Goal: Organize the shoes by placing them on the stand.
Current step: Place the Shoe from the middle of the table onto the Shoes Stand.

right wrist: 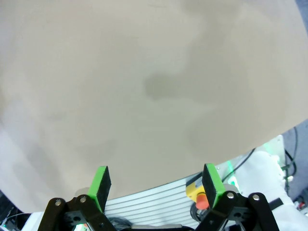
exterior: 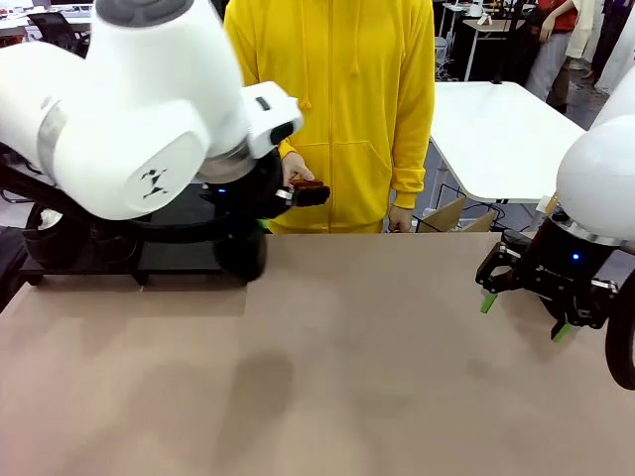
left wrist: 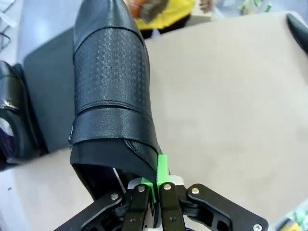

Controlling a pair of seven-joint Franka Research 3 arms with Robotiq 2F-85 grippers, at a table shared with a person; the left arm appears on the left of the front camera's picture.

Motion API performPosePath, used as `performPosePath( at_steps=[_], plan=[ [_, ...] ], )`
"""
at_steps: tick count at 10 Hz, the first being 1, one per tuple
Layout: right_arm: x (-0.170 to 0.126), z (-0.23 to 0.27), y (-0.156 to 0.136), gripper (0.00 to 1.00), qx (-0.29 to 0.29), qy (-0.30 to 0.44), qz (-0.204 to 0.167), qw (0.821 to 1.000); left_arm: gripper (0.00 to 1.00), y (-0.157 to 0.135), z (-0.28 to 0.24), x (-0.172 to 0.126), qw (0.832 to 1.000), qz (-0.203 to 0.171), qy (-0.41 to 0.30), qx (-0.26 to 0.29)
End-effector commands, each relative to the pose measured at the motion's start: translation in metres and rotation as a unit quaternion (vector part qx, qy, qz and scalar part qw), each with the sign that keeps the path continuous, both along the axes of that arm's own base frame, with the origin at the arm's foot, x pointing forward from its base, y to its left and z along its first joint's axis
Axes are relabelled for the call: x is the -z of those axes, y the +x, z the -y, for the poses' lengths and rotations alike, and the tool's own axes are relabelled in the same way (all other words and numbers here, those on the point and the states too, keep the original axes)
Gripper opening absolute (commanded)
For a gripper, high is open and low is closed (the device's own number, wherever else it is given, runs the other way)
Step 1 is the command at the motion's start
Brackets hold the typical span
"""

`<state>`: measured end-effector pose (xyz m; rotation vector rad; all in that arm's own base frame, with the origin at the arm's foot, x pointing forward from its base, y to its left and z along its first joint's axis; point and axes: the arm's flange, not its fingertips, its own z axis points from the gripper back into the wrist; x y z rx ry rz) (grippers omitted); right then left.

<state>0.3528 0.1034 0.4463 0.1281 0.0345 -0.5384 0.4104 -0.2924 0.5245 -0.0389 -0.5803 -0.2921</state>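
My left gripper (left wrist: 156, 185) is shut on the heel rim of a glossy black shoe (left wrist: 110, 82) with a textured upper. The shoe points away from the wrist, along the right edge of the stand (left wrist: 48, 86). In the front view the shoe (exterior: 243, 256) shows under my left arm at the right end of the stand (exterior: 174, 260). Another black shoe (left wrist: 14, 115) sits on the stand further left, seen in the front view as shoes (exterior: 50, 233). My right gripper (exterior: 523, 315) hangs open and empty over the table's right side, its green pads (right wrist: 101, 180) wide apart.
A person in a yellow hoodie (exterior: 332, 89) stands at the far edge holding a small brown brush (exterior: 308, 188). The tan table (exterior: 347, 377) stretches bare across the middle and front. A white table (exterior: 496, 129) stands behind at the right.
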Motion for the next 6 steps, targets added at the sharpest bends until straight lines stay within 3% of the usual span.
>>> performPosePath(
  at_steps=[1,2,3,4,6],
  plan=[
    [-0.002,0.0,0.002,1.0,-0.008,0.006,0.008,1.0,0.0,0.007,-0.005,0.005,0.999,0.04,0.014,0.014],
    [-0.002,0.0,0.002,1.0,-0.008,0.006,0.008,1.0,0.0,0.009,-0.011,0.006,0.999,0.042,0.007,0.003],
    [-0.002,0.0,0.002,1.0,-0.008,0.006,0.008,1.0,0.0,-0.007,-0.015,0.003,0.996,-0.042,-0.054,-0.06],
    [-0.002,0.0,0.002,1.0,-0.008,0.006,0.008,1.0,0.0,0.014,-0.016,0.009,1.0,0.022,0.011,0.003],
    [-0.002,0.0,0.002,1.0,-0.008,0.006,0.008,1.0,0.0,0.014,-0.016,0.009,1.0,0.022,0.011,0.003]
  ],
)
